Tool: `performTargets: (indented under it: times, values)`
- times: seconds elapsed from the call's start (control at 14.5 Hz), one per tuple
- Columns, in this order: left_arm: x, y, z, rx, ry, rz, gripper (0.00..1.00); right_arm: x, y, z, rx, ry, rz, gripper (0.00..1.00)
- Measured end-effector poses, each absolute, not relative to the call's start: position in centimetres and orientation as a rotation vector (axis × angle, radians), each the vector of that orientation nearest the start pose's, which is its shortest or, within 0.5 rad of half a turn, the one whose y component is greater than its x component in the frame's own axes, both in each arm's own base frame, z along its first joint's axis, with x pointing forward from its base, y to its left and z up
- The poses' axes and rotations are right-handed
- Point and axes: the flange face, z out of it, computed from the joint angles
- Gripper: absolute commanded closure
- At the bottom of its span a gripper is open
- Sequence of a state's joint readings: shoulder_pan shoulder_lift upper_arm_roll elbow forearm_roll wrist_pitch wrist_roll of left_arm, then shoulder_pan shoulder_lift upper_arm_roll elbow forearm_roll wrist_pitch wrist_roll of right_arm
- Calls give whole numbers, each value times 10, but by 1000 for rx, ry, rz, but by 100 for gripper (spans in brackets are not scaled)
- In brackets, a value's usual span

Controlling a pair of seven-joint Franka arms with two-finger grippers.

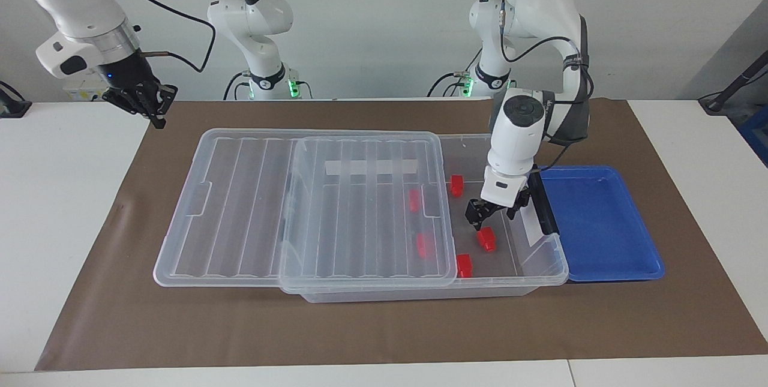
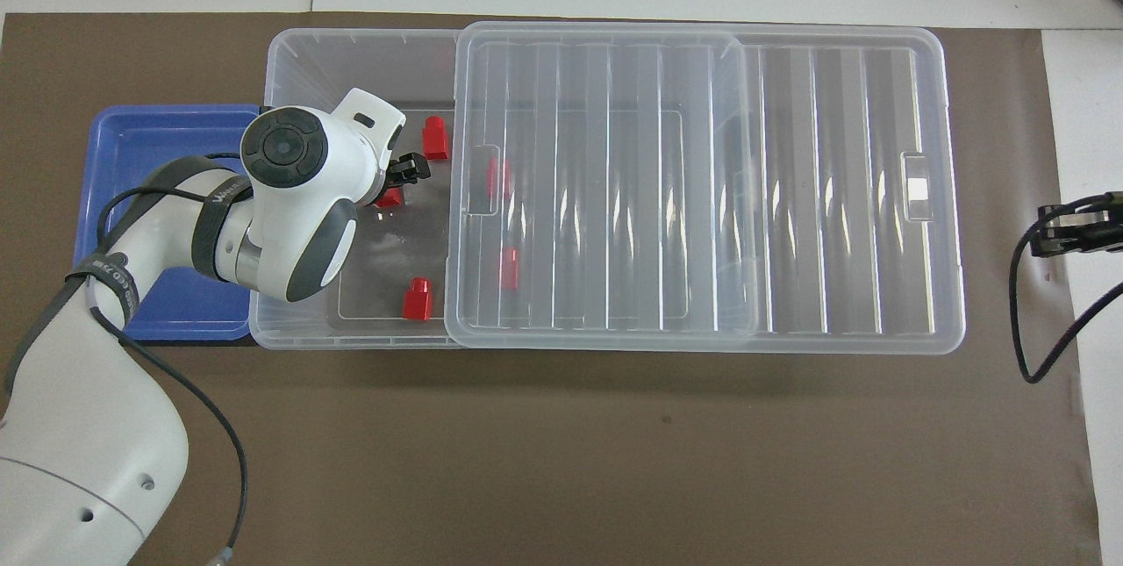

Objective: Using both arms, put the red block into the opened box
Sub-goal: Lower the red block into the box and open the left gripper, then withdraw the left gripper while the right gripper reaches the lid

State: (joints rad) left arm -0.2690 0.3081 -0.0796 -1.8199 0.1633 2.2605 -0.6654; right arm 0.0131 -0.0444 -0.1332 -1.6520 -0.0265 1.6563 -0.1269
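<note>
While my left gripper (image 1: 493,213) hangs with its fingers spread and holding nothing, right of the middle of the facing view, the red block (image 1: 486,239) lies just under it on the floor of the box (image 1: 543,267), with four more red blocks around it. The lid (image 1: 366,207) is slid partly off. My right gripper (image 1: 157,112) is pinched closed, empty, waiting at the upper left of that view.

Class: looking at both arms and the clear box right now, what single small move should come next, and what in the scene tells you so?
Probably lift the left gripper clear of the box: its jaws are open and the red block lies free on the box floor beneath it. The right gripper waits shut, away from the lid.
</note>
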Motion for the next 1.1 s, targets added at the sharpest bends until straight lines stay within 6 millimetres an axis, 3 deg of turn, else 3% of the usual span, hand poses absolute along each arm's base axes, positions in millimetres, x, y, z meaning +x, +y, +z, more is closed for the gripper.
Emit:
performTargets:
  times: [0.21, 0.34, 0.69, 0.89, 1.1]
  values:
    - [606, -213, 395, -3074, -386, -265, 0, 549, -103, 598, -3178, -70, -154, 100]
    - [603, -212, 403, -3065, -402, -250, 0, 555, -113, 579, -3183, -89, -177, 100]
    - [599, -198, 471, -3027, -448, -235, 0, 588, -117, 524, -3191, -135, -197, 100]
    - [594, -173, 502, -3007, -452, -229, 0, 603, -117, 495, -3181, -131, -190, 100]
    - [595, -121, 535, -2990, -398, -197, 0, 618, -113, 466, -3147, -138, -212, 100]
